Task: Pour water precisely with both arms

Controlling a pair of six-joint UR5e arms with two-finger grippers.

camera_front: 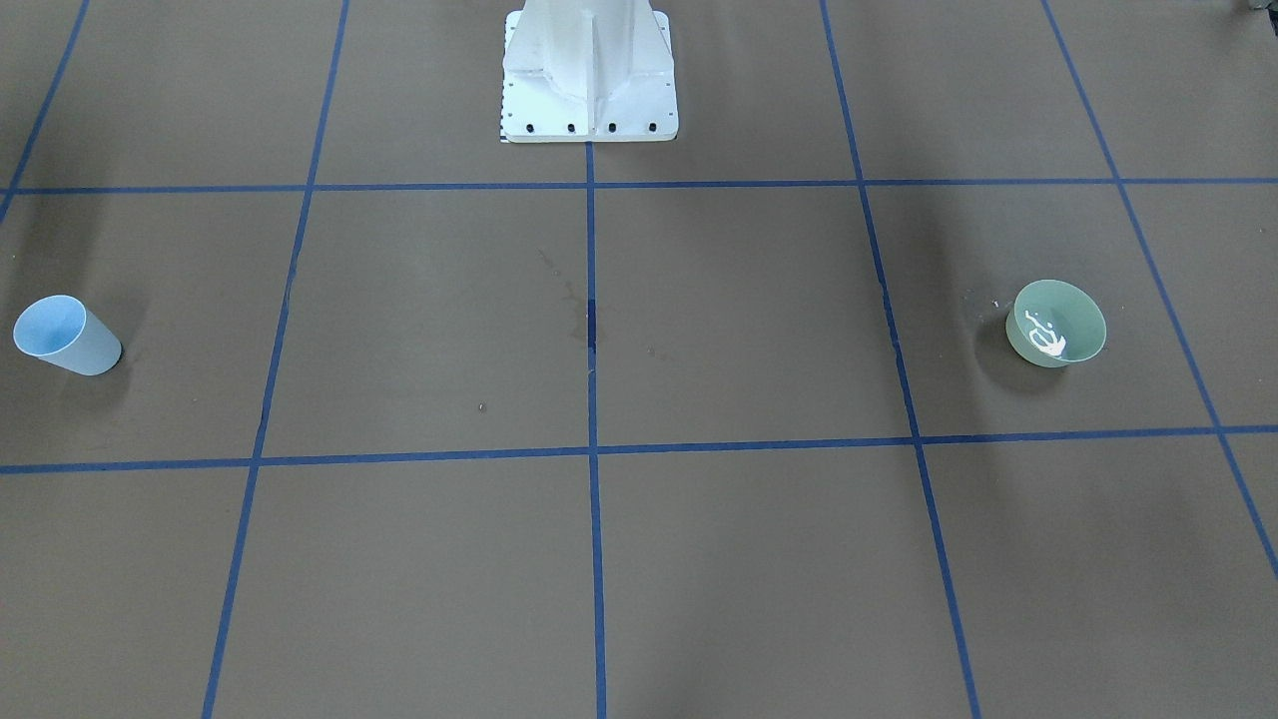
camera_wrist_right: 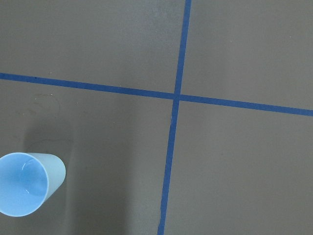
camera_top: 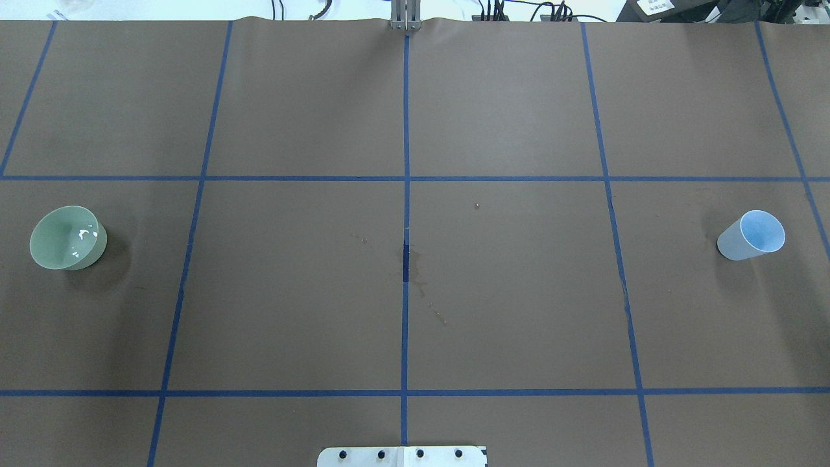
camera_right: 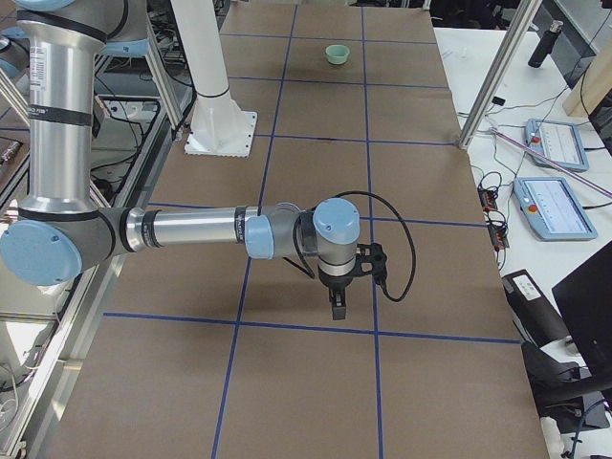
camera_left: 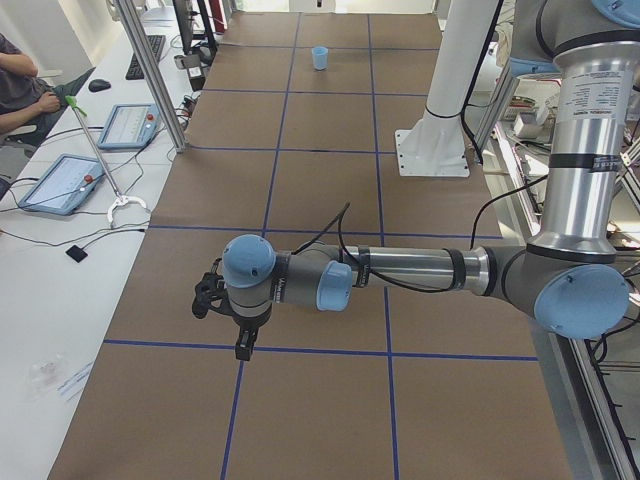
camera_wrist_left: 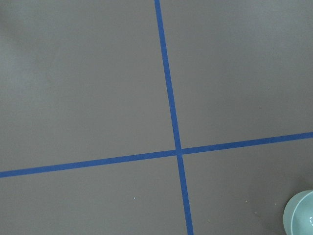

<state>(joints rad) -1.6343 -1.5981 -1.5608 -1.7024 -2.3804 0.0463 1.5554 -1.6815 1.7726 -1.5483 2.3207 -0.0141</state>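
Overhead exterior shows us the green bowl point(camera_top: 68, 237) way out on the robot's left side of the brown table point(camera_top: 506, 292). The water point(camera_top: 83, 235) is inside it, just a few white glints on the bottom. The pale blue cup point(camera_top: 752, 235) stands upright far over on the right, well apart from the bowl. The left gripper point(camera_left: 243, 345) and right gripper point(camera_right: 338, 308) point down over the table, touching neither. We only catch them in the side views, so we can't tell how far they're parted.
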